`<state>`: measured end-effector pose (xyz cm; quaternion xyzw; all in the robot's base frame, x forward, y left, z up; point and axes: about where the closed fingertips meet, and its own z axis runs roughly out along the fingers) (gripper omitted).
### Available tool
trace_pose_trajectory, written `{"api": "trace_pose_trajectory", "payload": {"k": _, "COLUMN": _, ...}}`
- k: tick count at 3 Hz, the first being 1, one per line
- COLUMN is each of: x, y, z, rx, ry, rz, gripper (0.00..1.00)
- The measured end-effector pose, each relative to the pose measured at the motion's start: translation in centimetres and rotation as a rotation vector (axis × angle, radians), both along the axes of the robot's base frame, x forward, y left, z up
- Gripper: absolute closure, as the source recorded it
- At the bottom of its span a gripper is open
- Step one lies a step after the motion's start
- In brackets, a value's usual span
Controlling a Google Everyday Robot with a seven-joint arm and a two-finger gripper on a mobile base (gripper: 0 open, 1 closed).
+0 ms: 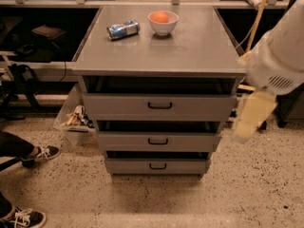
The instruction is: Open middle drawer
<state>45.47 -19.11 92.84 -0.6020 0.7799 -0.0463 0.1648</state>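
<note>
The grey cabinet [156, 56] has three drawers stacked. The middle drawer [190, 142] is a wide flat grey front with a small black bar handle [157, 141] at its centre, between the taller top drawer [199, 106] and the narrower bottom drawer [185, 166]. A dark gap shows above each front. My arm [278, 56] comes in blurred at the right edge, and its pale yellow end, the gripper [251, 117], hangs beside the cabinet's right side at the height of the top and middle drawers, apart from the handle.
A crushed can [123, 29] and a white bowl [163, 22] holding an orange thing stand on the cabinet top. A clear bin [73, 120] of clutter sits at the cabinet's left. A person's sneakers [43, 152] are on the speckled floor at the left. Shelving stands behind.
</note>
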Motion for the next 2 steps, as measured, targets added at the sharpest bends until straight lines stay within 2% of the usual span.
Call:
{"api": "trace_pose_trajectory", "payload": {"k": 1, "x": 3.2, "y": 3.1, "z": -7.5, "rx": -0.035, "ry": 0.004, "rz": -0.009, "gripper": 0.00}}
{"api": "trace_pose_trajectory", "payload": {"k": 2, "x": 7.2, "y": 2.7, "z": -13.4, "rx": -0.101, "ry": 0.008, "rz": -0.031, "gripper": 0.00}}
